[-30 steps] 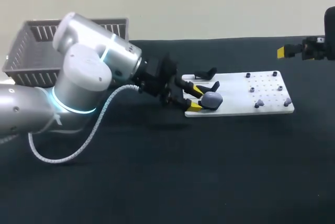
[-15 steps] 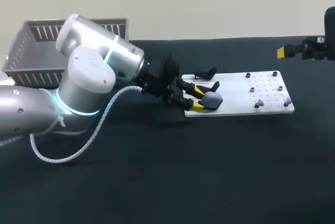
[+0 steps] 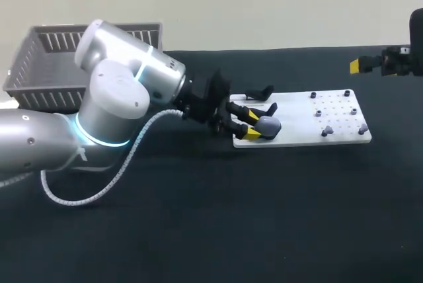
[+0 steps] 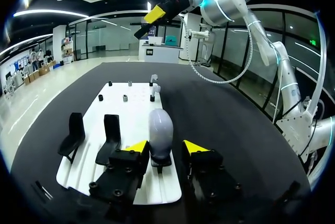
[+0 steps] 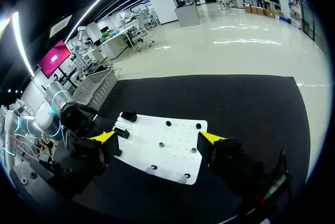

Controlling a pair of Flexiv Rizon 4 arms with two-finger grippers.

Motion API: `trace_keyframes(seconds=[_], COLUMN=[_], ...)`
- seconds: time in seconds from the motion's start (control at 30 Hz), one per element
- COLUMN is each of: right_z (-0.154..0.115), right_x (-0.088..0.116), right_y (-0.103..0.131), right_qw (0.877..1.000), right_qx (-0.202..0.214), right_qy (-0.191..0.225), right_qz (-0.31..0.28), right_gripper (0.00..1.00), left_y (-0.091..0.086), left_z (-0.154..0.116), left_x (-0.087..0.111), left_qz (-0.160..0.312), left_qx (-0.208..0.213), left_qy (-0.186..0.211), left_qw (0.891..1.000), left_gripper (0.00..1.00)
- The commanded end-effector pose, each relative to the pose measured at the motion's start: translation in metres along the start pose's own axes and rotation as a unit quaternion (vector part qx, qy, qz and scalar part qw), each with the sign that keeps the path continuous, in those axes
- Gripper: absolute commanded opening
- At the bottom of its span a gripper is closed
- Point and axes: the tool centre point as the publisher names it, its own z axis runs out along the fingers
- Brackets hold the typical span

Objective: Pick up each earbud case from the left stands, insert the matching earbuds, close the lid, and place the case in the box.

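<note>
Grey earbud case [image 4: 160, 129] is found upright on the white board [image 4: 137, 110], between the parted, unclamped fingers of the left gripper [image 4: 166, 147], the right gripper [image 5: 158, 137] being held open well apart; pick-up is judged in hand, closure and a straight lift being required next.

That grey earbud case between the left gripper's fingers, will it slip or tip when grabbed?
Likely slippery: the grey earbud case looks smooth and rounded, so the left gripper could slide off. It stands upright on a narrow black stand, so an off-centre push may tip it. It looks rigid.
</note>
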Motion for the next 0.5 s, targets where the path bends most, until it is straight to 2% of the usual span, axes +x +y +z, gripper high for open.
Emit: trace_keyframes(seconds=[0.03, 0.5], right_z=[0.0000, 0.0000], right_x=[0.0000, 0.0000], right_y=[0.0000, 0.0000], right_qw=[1.000, 1.000], right_qx=[0.000, 0.000], right_qy=[0.000, 0.000], right_qz=[0.000, 0.000], right_gripper=[1.00, 1.00], left_y=[0.0029, 0.0077], left_z=[0.0028, 0.0056], left_x=[0.0003, -0.0015], left_qz=[0.000, 0.005], left_qx=[0.002, 0.000], left_qy=[0.000, 0.000], left_qw=[1.000, 1.000], left_gripper=[0.46, 0.45])
